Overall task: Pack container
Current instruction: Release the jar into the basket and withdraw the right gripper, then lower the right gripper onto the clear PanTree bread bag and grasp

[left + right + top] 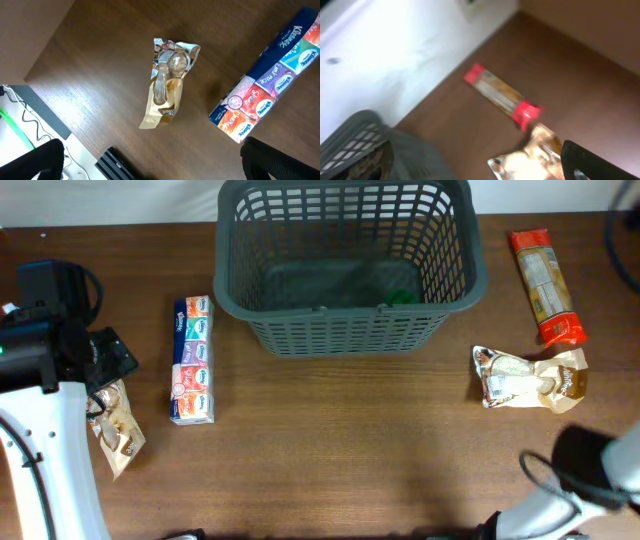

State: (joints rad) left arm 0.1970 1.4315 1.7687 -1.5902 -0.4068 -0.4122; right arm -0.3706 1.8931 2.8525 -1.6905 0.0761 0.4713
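The dark grey lattice basket (pixel 345 330) stands at the middle of the tabletop's (pixel 330 470) far edge, with a green item (pixel 401 297) lying inside near its front right corner. By the left edge, the left gripper (pixel 152 160) hangs with jaws spread wide and nothing between them. Beneath it lies a crumpled foil snack packet (pixel 169 82), with a Kleenex tissue multipack (pixel 270 82) near it on its right. The right gripper (pixel 480 172), near the far right corner, is likewise wide open and empty; both fingers show in its wrist view. Toward the right edge lie a long packet with red ends (pixel 545 285) and, just in front of it, a second crinkled foil packet (pixel 528 378).
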